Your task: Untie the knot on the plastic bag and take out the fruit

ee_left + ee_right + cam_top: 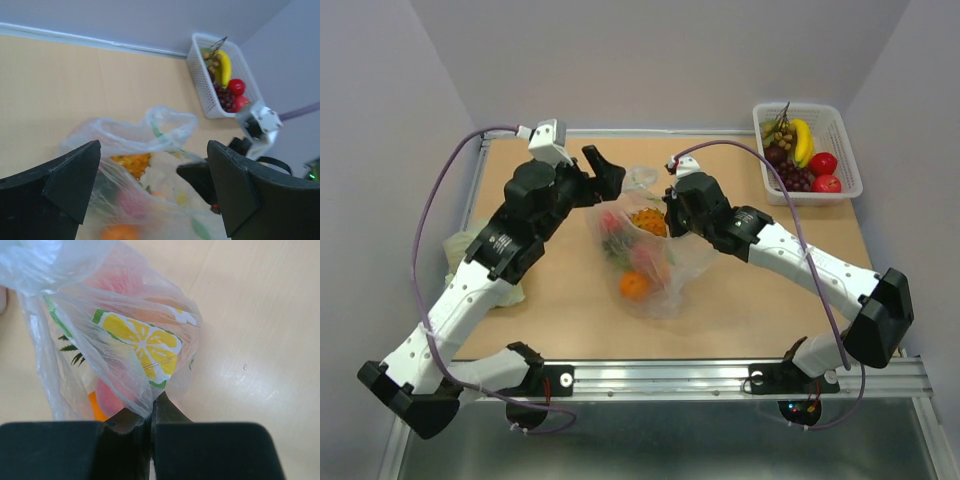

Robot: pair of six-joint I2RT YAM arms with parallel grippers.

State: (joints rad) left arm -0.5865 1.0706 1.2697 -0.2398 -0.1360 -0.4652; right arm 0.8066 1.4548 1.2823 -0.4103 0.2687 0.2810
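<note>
Well, starting at the far left, a pale green bag [470, 250] lies half under my left arm, and I leave it be. The left gripper [152, 155] hangs spread wide with nothing between its fingers, poised just over the top of the plastic bag [655, 285], which lies in the middle of the table [560, 320]. From the left wrist view the knot [167, 125] reads as a slack, puffy loop of film rather than a tight twist. I cannot tell whether it is fully undone, but I judge it at least loosened.

The fruit [640, 260] is all inside: the pineapple [648, 222] near the top, a pink peach [645, 258] below it, the orange [634, 286] nearest me. Nothing has come out, so the second half of the job is untouched.

Moving right, the right gripper [151, 415] is closed tight on a fold of the bag's printed side wall, pinning it from that side. Farthest right, against the back corner, stands a white basket [845, 150] holding a banana, grapes and red fruit.

I reckon the mouth needs spreading next, then reaching in.
</note>
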